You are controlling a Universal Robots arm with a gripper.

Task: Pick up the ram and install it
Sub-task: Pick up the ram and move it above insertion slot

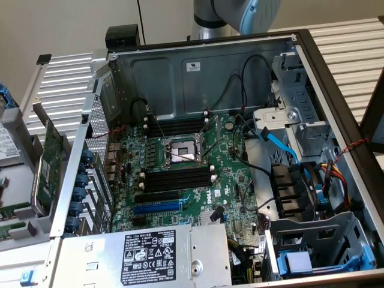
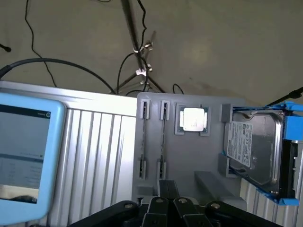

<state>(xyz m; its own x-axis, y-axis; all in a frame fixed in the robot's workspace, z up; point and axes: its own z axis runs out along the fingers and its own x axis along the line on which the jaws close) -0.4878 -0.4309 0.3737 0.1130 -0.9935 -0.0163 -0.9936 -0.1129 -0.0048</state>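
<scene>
In the exterior view, an open computer case (image 1: 198,66) lay on its side with the motherboard (image 1: 234,180) facing up. Two banks of black memory slots (image 1: 177,178) sat on either side of the bare processor socket (image 1: 180,153), and every slot looked unfilled. A gray power supply (image 1: 150,255) with a black label lay along the near edge of the case. The robot arm (image 1: 240,15) stood behind the case's far wall. Outside the case, on the exterior view's left, a large green expansion card (image 1: 49,165) stood upright. Beside it, the ram (image 1: 13,231) showed as a thin green strip in a gray tray at the picture's edge. A second strip like it lay just beyond.

In the wrist view, the gripper (image 2: 169,204) hung over the gray tray (image 2: 189,156) with its black fingers (image 2: 156,207) pressed together and nothing between them. Two narrow slots (image 2: 163,142) ran side by side in the tray, each with a thin dark edge along it; whether that edge was a stick could not be told. Next to them sat a square silver chip (image 2: 192,118) in its own pocket. Past it, a hard drive (image 2: 251,146) rested in a blue carrier. A blue-framed screen (image 2: 23,156) lay on the ribbed table (image 2: 99,156) on the other side of the tray.
</scene>
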